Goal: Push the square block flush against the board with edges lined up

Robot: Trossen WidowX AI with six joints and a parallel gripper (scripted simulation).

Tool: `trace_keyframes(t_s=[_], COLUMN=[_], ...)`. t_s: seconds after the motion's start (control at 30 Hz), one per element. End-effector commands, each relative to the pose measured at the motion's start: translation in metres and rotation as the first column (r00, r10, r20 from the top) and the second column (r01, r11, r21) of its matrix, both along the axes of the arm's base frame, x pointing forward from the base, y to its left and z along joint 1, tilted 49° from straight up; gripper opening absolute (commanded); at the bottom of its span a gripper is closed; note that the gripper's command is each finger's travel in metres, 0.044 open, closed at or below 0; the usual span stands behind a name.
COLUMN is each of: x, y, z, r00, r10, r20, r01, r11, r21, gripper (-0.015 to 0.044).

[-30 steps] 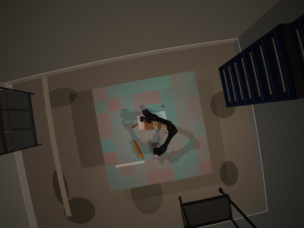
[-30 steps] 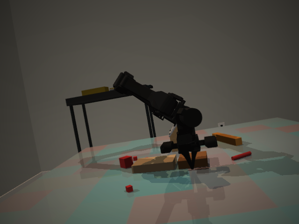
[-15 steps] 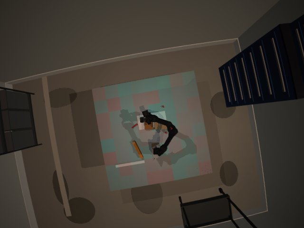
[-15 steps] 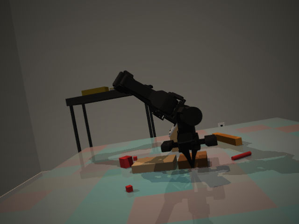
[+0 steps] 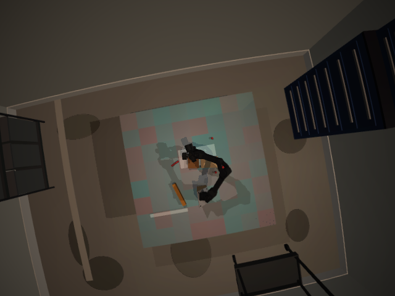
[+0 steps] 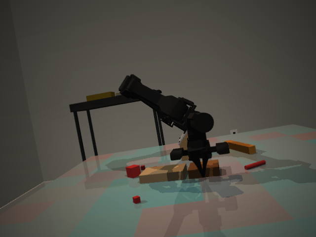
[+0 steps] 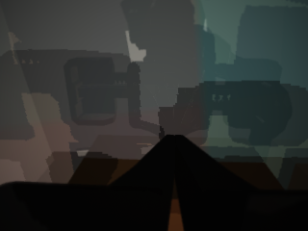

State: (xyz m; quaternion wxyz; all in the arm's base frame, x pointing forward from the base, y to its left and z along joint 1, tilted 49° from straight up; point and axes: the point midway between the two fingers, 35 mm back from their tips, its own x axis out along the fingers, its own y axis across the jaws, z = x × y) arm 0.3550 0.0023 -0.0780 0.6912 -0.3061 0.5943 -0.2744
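The square block (image 5: 192, 164) (image 6: 214, 171) is orange-brown and lies flat beside the board (image 5: 208, 163) (image 6: 155, 175), which is longer and light tan. A narrow gap shows between their facing sides. My gripper (image 6: 203, 176) (image 7: 173, 142) is shut and empty. It points down, with its tips low at the block's side that faces the exterior view. Whether the tips touch the block cannot be told. In the wrist view, the fingers hide part of the block. In the top view, the arm covers the block's upper edge and part of the board.
A red cube (image 6: 133, 171) stands by the board's far end. Small red cubes (image 6: 136, 199) (image 6: 142, 167) lie nearby. A red rod (image 5: 174, 163) (image 6: 255, 164) lies beyond the block's other side. An orange bar (image 5: 179, 194) (image 6: 239, 147) and a white strip (image 5: 168, 213) lie farther off.
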Motion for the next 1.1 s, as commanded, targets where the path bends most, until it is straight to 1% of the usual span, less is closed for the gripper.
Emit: trace_keyframes(t_s=[0.0,0.8,0.87,0.97,1.07], x=[0.006,0.044,0.039,0.033,0.032], y=[0.001,0.004,0.014,0.043,0.045], z=[0.0,0.005,0.012,0.038,0.04], r00=[1.0,1.0,1.0,1.0,1.0], r10=[-0.001,-0.001,-0.003,-0.001,-0.001], r20=[0.001,0.003,0.005,0.003,0.002], r01=[0.001,0.001,0.003,0.001,0.001], r11=[1.0,1.0,1.0,1.0,1.0], r21=[0.0,0.0,0.005,0.002,0.002], gripper=[0.0,0.0,0.0,0.0,0.0])
